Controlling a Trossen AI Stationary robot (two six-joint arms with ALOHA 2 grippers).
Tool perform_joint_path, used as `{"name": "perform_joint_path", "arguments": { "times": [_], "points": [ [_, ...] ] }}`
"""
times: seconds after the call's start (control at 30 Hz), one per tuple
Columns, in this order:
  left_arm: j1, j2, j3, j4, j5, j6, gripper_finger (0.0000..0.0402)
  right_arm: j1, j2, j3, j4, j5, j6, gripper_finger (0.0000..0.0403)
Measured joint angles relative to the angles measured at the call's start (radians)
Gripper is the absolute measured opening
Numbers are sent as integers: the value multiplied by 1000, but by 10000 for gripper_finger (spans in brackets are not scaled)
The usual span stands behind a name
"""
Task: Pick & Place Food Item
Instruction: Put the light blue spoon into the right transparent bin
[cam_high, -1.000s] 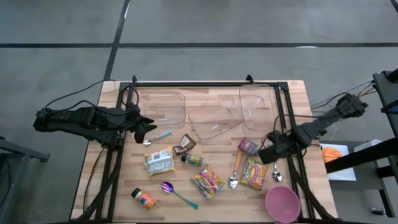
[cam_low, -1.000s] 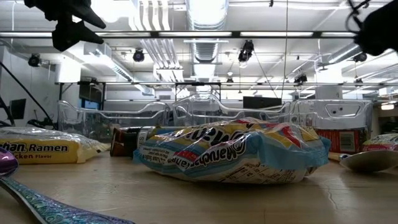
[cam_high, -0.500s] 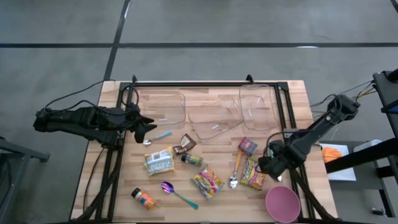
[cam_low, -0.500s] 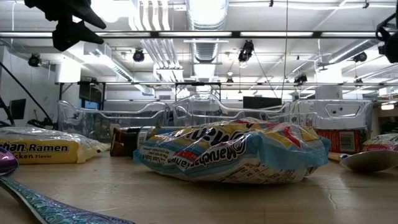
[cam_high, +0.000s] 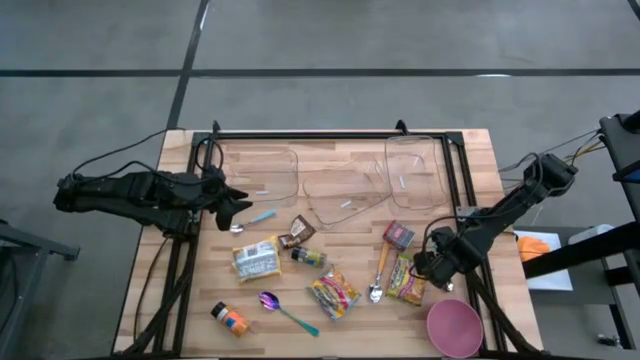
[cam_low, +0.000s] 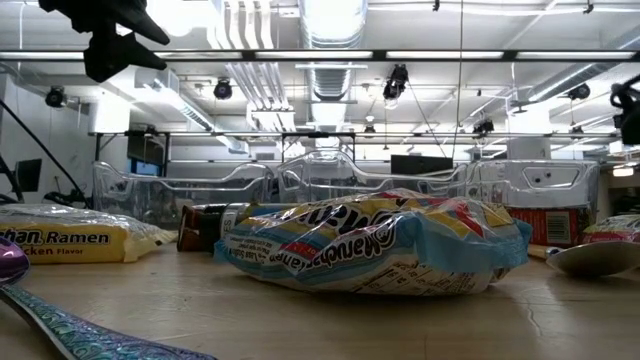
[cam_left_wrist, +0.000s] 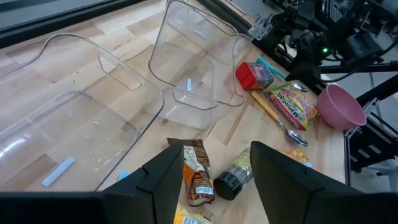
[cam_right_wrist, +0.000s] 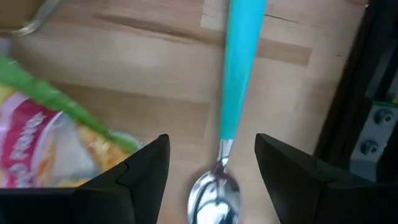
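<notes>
My right gripper (cam_high: 432, 268) points down, open, low over the table near its right edge. Its fingers stand on either side of the neck of a teal-handled spoon (cam_right_wrist: 238, 74), apart from it. A yellow-and-red snack packet (cam_right_wrist: 43, 143) lies flat just beside one finger and also shows from above (cam_high: 408, 280). My left gripper (cam_high: 243, 205) hangs open above the table's left side, pointing toward a brown packet (cam_left_wrist: 196, 177) and a dark bottle (cam_left_wrist: 233, 179). Three clear containers (cam_high: 345, 180) stand along the far edge.
A red box (cam_high: 398, 235), a yellow-handled spoon (cam_high: 380, 272) and a pink bowl (cam_high: 455, 325) lie near my right gripper. A ramen pack (cam_high: 256, 258), a striped packet (cam_high: 333, 293), a purple spoon (cam_high: 275, 303) and an orange jar (cam_high: 230, 318) fill the near left. Black frame rails (cam_high: 470, 200) run along both sides.
My right gripper has come down and toward the table's near edge, rolling at the wrist, from beside the red box to just above the teal-handled spoon and the snack packet. Its fingers stay apart. No object has moved.
</notes>
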Motion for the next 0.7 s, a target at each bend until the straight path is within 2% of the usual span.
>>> {"name": "perform_joint_path", "arguments": {
  "times": [0.17,0.4,0.53,0.7],
  "points": [
    [0,0,0,0,3,-2,192,0,-23,-48,25,15,4,233],
    [0,0,0,7,4,-10,193,0,-45,-143,170,11,10,225],
    [0,0,0,8,4,-10,193,0,-42,-148,167,13,-9,179],
    [0,0,0,8,4,-10,193,1,-40,-150,149,2,-42,79]
  ]
}}
